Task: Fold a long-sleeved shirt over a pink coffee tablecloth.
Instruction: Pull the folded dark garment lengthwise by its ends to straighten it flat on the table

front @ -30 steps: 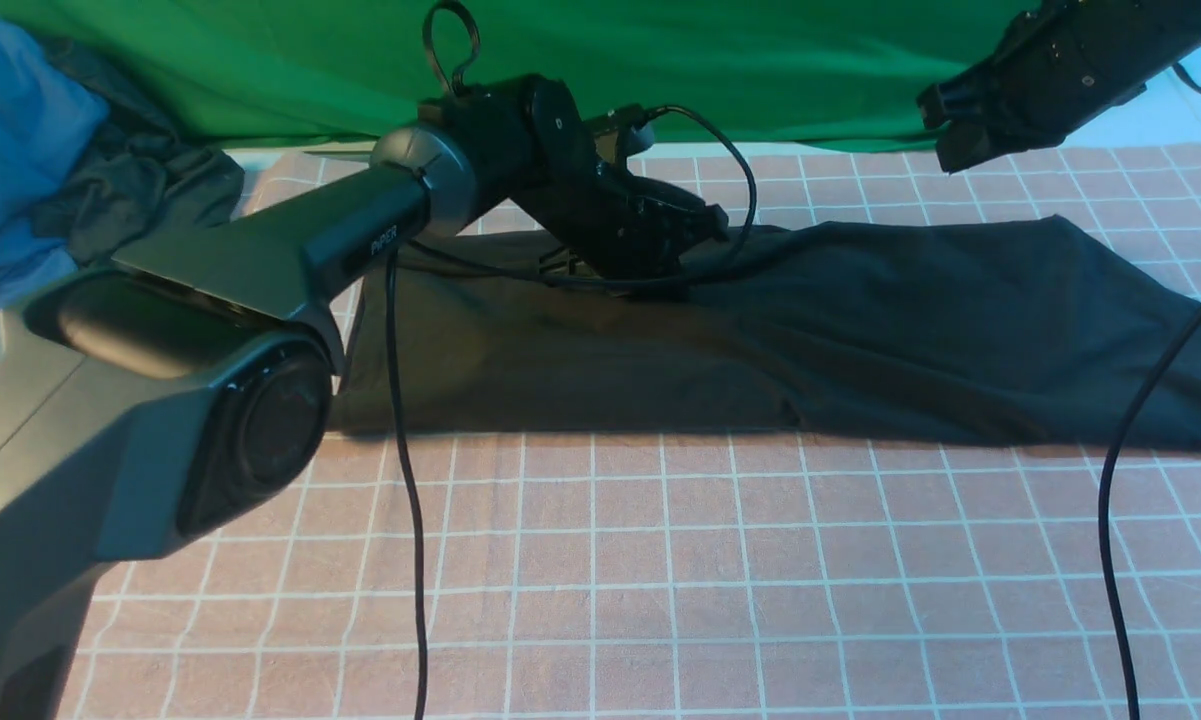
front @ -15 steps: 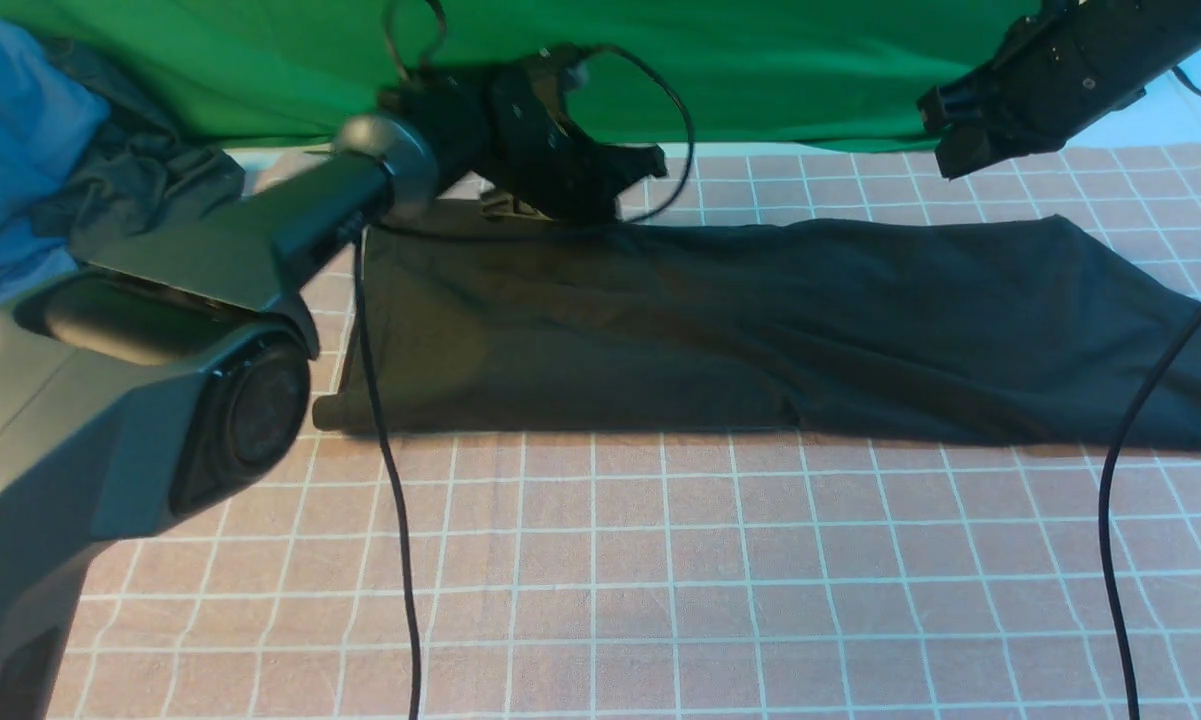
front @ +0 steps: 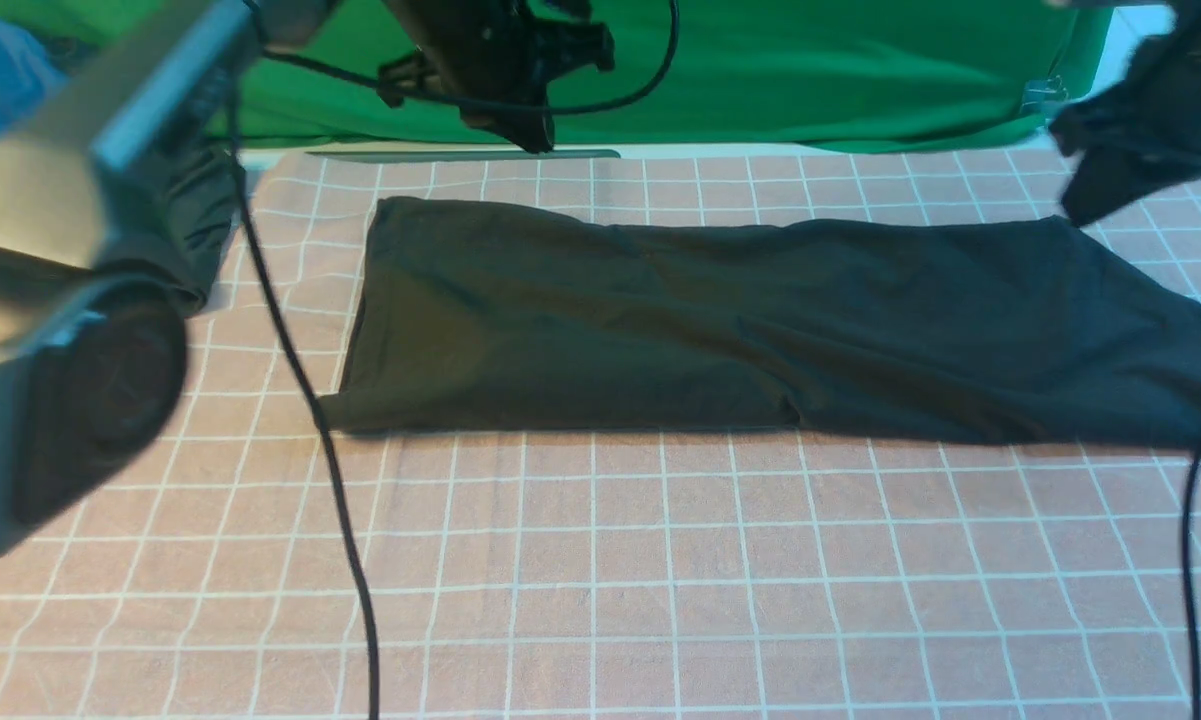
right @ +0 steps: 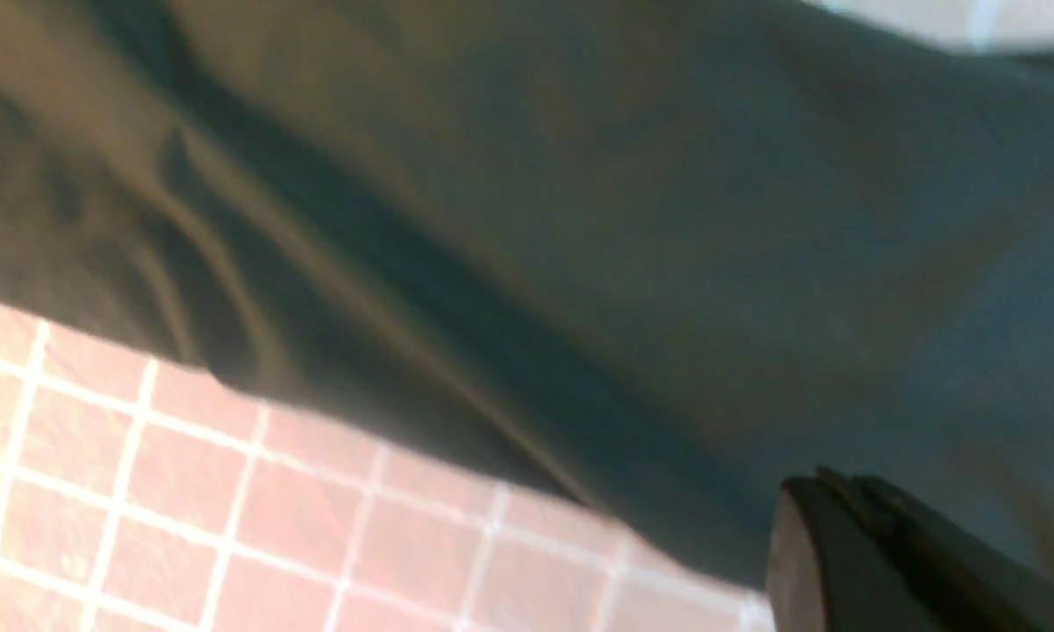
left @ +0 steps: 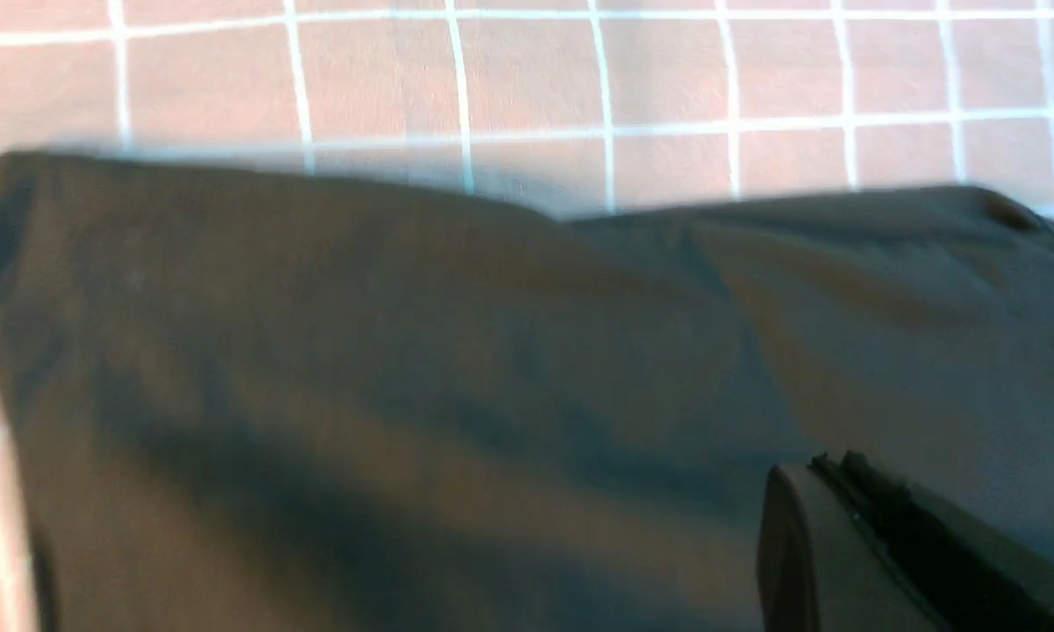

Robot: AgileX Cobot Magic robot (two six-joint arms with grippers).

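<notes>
The long-sleeved shirt (front: 760, 330) is a black garment folded into a long flat band, lying left to right across the pink coffee tablecloth (front: 660, 580). No print shows. My left gripper (front: 535, 140) hangs shut and empty above the tablecloth, just beyond the shirt's far edge. My right gripper (front: 1085, 210) hovers shut and empty at the shirt's far right corner. The left wrist view shows the shirt (left: 404, 395) below the closed left gripper (left: 834, 461). In the right wrist view the closed right gripper (right: 829, 481) sits over the shirt (right: 579, 219) near its edge on the tablecloth (right: 228, 491).
A green cloth (front: 810, 70) hangs along the back. A blue garment (front: 0, 80) and a dark grey garment (front: 180, 220) lie at the far left. A black cable (front: 330, 480) dangles from the left arm, and another cable (front: 1185, 560) hangs at the right.
My left gripper has lifted off the shirt's far edge and drawn up and back, uncovering the shirt's left half. My right gripper has shifted to the right.
</notes>
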